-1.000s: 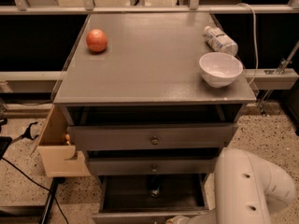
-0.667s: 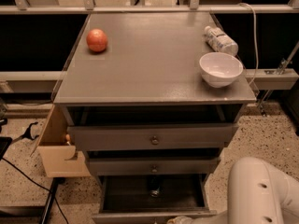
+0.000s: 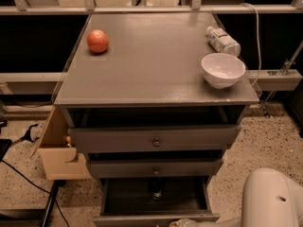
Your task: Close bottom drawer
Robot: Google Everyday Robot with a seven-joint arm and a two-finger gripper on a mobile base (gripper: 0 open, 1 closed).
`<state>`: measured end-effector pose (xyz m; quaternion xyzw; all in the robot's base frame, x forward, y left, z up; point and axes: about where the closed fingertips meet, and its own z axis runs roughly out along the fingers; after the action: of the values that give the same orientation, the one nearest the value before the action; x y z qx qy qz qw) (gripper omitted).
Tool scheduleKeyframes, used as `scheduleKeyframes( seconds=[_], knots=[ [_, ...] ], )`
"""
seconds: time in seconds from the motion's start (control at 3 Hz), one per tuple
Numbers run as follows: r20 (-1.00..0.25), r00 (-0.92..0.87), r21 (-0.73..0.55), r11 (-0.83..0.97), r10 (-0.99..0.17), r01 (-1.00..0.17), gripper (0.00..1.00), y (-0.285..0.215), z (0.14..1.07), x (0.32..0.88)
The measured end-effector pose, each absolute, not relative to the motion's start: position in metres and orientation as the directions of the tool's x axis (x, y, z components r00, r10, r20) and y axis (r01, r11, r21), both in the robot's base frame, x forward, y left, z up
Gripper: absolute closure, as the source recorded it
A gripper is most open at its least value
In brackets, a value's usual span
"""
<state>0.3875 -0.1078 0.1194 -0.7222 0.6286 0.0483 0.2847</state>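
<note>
The bottom drawer (image 3: 156, 218) of the grey cabinet stands pulled out, its dark interior (image 3: 128, 195) showing, with a small dark object (image 3: 156, 189) inside near the back. Only the top edge of its grey front shows at the frame's bottom. My white arm (image 3: 272, 200) fills the lower right corner. My gripper (image 3: 187, 222) shows only as a pale sliver at the bottom edge, right at the drawer's front edge; most of it is below the frame.
The middle drawer (image 3: 154, 168) and the top drawer (image 3: 154, 138) are slightly out. On the cabinet top (image 3: 151, 74) sit a red apple (image 3: 97, 41), a white bowl (image 3: 223, 70) and a lying bottle (image 3: 222, 40). A cardboard box (image 3: 59, 155) stands to the left.
My arm has dropped lower and shifted right, so less of it shows. The drawers and the things on top have not moved.
</note>
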Motion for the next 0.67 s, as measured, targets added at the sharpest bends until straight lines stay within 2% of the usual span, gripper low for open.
scheduleKeyframes(
  seconds=[0.67],
  knots=[
    [-0.381,0.260,-0.503,-0.037,-0.887,-0.863,1.00,-0.1040,0.1208,0.3931]
  ],
)
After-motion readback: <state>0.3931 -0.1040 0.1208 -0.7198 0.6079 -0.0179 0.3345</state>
